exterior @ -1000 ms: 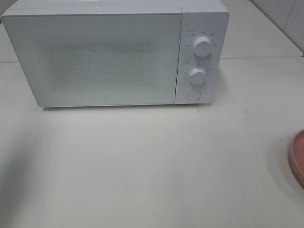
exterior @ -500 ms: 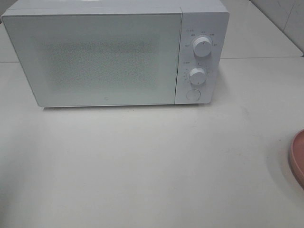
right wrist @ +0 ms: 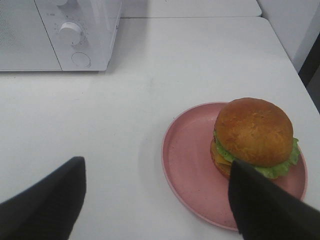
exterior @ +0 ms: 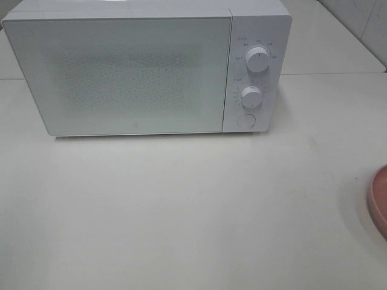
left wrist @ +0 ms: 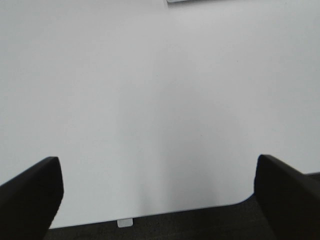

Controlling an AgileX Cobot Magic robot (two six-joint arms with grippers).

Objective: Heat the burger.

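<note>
We see the small golden-brown domed burger (right wrist: 253,135) sitting on a round pink plate (right wrist: 187,155), well apart from the closed white microwave (exterior: 139,72). Our left gripper (left wrist: 157,200) and right gripper (right wrist: 155,200) both hang spread wide, grasping nothing.

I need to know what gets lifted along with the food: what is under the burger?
The golden-bun burger sits on a round pink plate, which lies on the white table. The plate's surface beneath the burger is hidden.
</note>
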